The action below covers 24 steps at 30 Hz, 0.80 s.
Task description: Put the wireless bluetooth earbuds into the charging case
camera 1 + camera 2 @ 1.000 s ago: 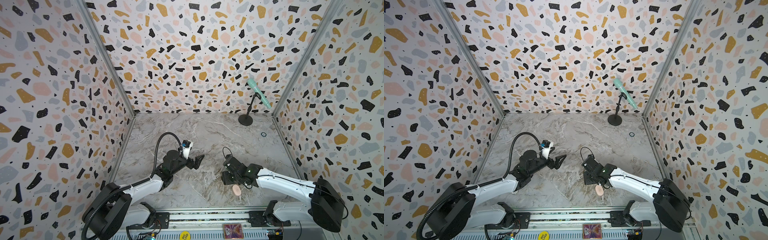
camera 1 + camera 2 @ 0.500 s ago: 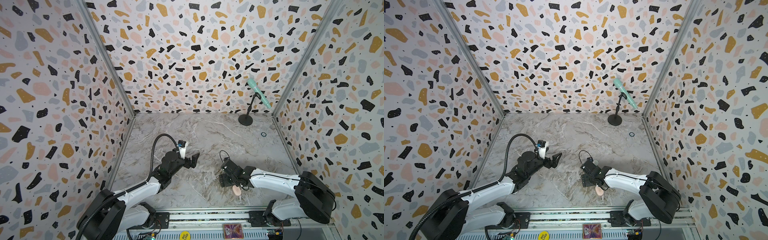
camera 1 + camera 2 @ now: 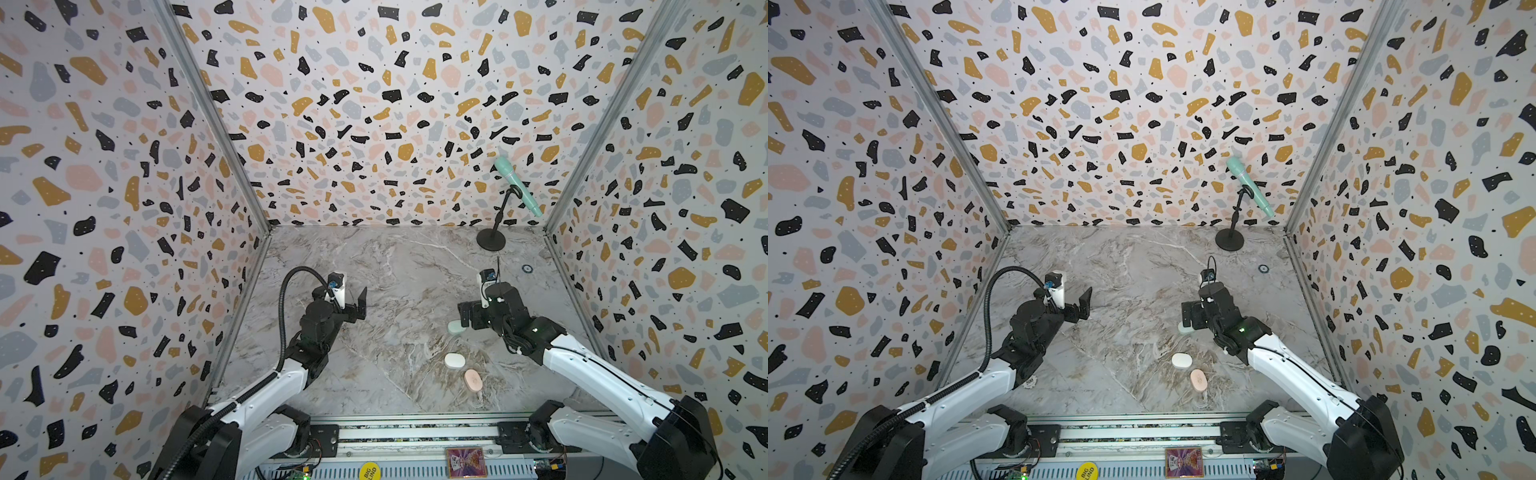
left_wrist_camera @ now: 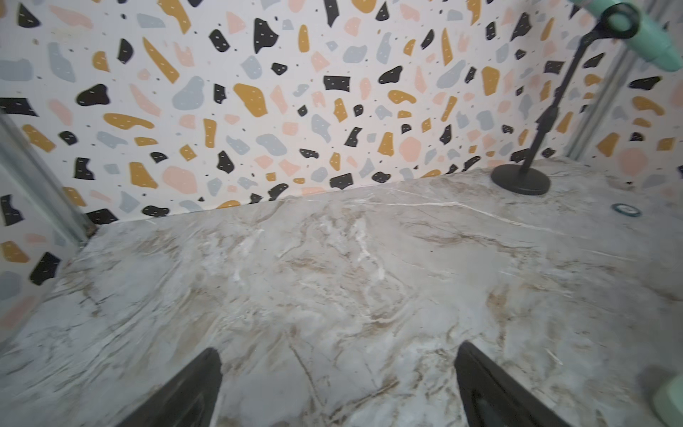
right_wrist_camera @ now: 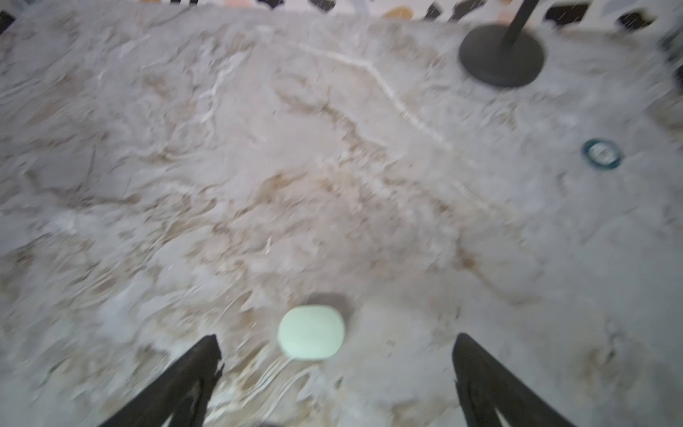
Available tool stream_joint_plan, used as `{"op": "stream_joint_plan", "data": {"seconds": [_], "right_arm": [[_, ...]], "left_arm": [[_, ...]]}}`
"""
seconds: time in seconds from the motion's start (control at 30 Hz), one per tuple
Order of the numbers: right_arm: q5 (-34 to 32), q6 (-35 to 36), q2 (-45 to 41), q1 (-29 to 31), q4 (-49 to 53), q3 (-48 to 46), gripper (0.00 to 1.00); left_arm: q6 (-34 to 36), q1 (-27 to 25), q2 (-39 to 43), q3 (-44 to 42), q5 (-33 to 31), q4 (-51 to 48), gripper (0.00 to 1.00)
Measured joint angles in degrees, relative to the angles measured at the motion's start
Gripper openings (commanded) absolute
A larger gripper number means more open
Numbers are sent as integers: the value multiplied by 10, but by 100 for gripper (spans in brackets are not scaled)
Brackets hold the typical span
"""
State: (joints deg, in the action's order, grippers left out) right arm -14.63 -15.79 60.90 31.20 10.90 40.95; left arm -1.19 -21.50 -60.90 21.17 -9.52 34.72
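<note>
right wrist: mint case (image 5: 311,331) near spread right claw (image 5: 336,338); left claw (image 4: 338,347) spread; stand (image 5: 500,55) beyond.

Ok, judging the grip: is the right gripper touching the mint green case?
Apart. The right wrist view shows the mint green case lying between the right gripper's open fingers, bare marble on both sides.

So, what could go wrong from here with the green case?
The green case lies off-centre between the right claw's open fingers; coming down and closing like this could shove or spin it on the smooth table. It looks shut and no earbuds show, so nothing can go in yet. The white case and pink case lie close together; reaching for one might knock its neighbour.
</note>
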Motion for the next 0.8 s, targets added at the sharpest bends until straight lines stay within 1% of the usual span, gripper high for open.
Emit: {"op": "stream_joint_plan", "data": {"seconds": [0.1, 0.2, 0.27, 0.4, 0.47, 0.6, 0.8], "right_arm": [[-5, 71, -25, -73, -121, -81, 99], [10, 108, -35, -156, -240, -166, 100], [17, 126, -17, -195, -318, -210, 100], [45, 149, 63, -223, -441, -243, 100], [58, 156, 87, -229, -497, -258, 99], [85, 166, 120, -241, -608, -289, 100], [111, 170, 176, -256, -738, -309, 99]], "left_arm": [[21, 19, -2, -17, -30, 20, 100], [38, 34, -3, -45, -60, 58, 100], [48, 44, -6, -66, -73, 85, 100], [65, 69, -24, -101, -91, 143, 100], [71, 84, -35, -103, -92, 160, 100], [81, 111, -58, -102, -82, 213, 100], [89, 135, -122, -93, -49, 272, 100]]}}
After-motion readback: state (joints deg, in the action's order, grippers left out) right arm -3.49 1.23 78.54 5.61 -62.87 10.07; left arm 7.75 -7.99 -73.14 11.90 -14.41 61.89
